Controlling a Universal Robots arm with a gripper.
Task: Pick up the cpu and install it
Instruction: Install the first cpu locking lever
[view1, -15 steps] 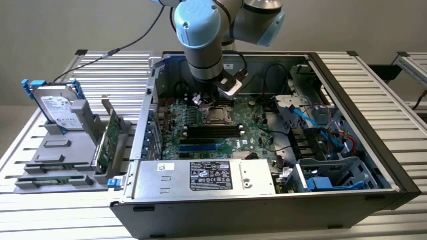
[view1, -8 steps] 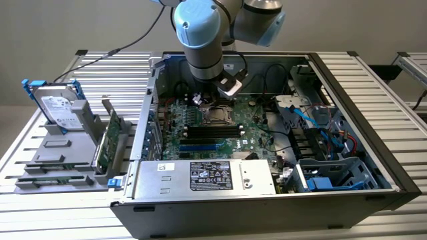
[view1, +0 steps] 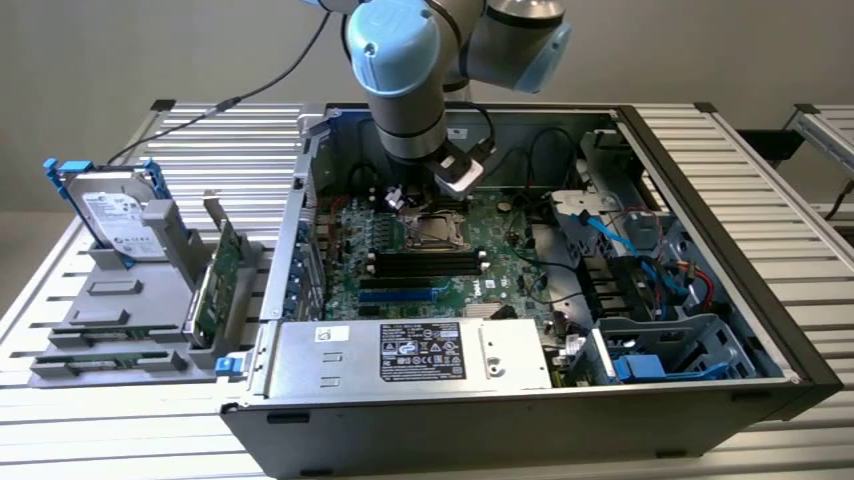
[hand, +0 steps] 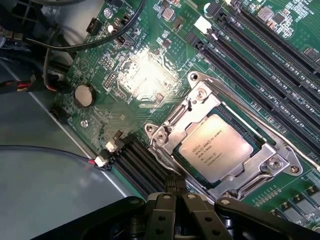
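- Finding the cpu already down flat in the socket frame on the motherboard; judging from that, counts the pick-up and the placing as done.
- Cannot tell whether the socket's retaining lever is latched, so leaves the locking of the chip an open question.
- Shows the gripper closed, fingers pressed together with nothing between them.
- Hangs just beside the socket's edge, apart from the chip and not touching it.
- In the exterior view, reaches the arm down from twelve o'clock into the open case, ending over the middle of the board.
- Puts the socket, in that view, near the centre of the case, with the memory slots just at its six o'clock and the power supply further out along six o'clock.
- Leaves the hard drive upright in its holder well outside the case, out toward nine o'clock.
- As for the chip itself: small, square, with a dull silver lid that takes a soft sheen from the light.
- Carries faint dark lettering on the lid, too fine to read.
- Lies level, edges parallel to the frame, with a thin dark border of the socket visible around it.
- Looks clean and unmarked, with no corner riding up on the frame.
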